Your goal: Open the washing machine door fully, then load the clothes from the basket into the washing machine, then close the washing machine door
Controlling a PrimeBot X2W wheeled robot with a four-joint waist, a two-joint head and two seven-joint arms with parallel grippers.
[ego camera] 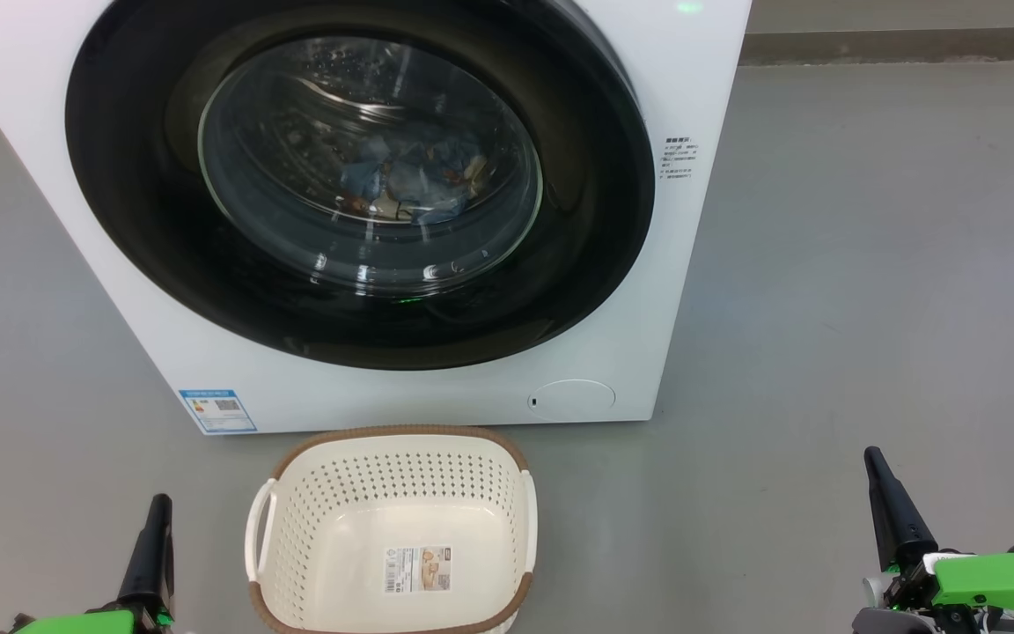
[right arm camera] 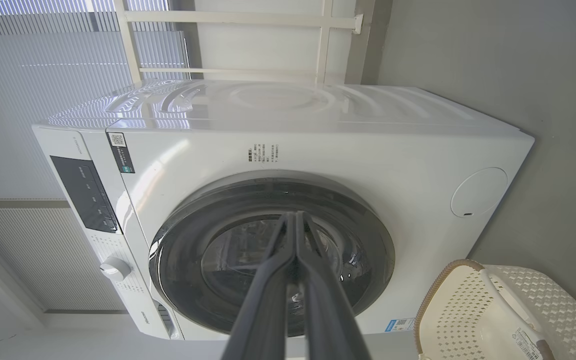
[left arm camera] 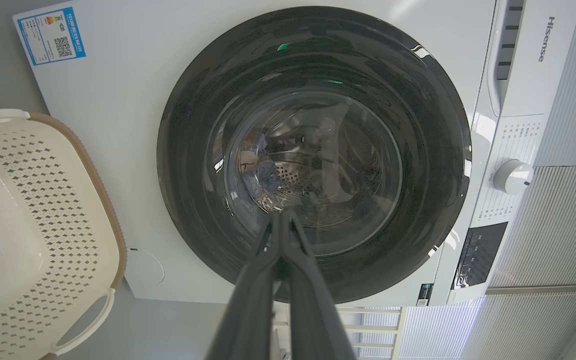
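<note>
The white washing machine (ego camera: 692,97) stands ahead with its round black-rimmed door (ego camera: 146,220) shut flat against the front. Behind the glass bowl, light blue clothes (ego camera: 410,180) lie in the steel drum; the left wrist view shows the clothes (left arm camera: 260,175) too. On the floor in front sits the cream basket (ego camera: 296,528) with nothing but its paper label inside. My left gripper (ego camera: 157,506) is shut at the lower left, beside the basket. My right gripper (ego camera: 873,460) is shut at the lower right. Both are well back from the door.
Grey floor (ego camera: 868,291) spreads to the right of the machine. A blue sticker (ego camera: 216,410) and a round flap (ego camera: 573,399) sit low on its front. The control panel with a white knob (left arm camera: 512,176) runs along the top, and pale ribbed wall panels (left arm camera: 563,225) stand behind.
</note>
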